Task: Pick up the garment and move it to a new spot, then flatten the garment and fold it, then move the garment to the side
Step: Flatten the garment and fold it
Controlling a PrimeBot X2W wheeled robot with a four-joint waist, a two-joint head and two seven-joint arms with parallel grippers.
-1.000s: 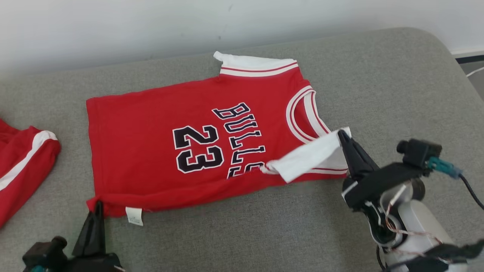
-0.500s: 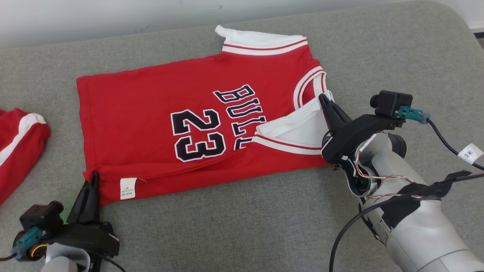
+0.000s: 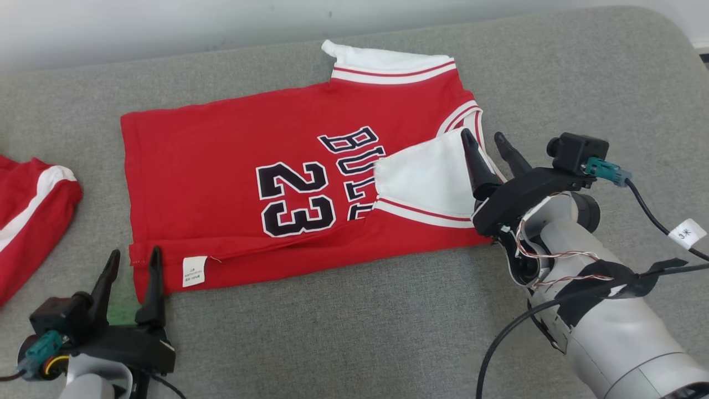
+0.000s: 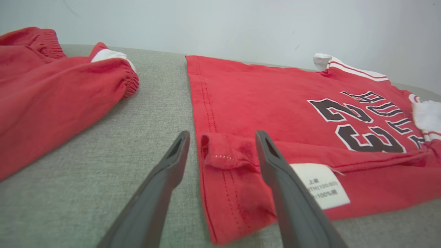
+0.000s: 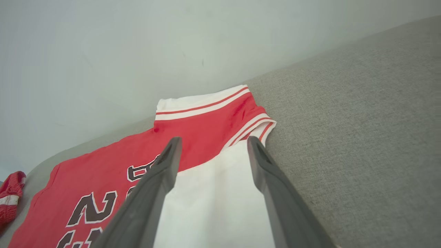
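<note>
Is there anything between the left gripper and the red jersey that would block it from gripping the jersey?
Nothing visible does. The left gripper is open, with its fingers on either side of the red jersey's folded hem corner. A second red garment lies apart from it, further left on the grey cushion.

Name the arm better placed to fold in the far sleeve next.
Right, I'd judge: the right hand, open, sits at the jersey's collar end, close to the far sleeve; the left hand, also open, straddles the near hem corner, much farther off.
</note>
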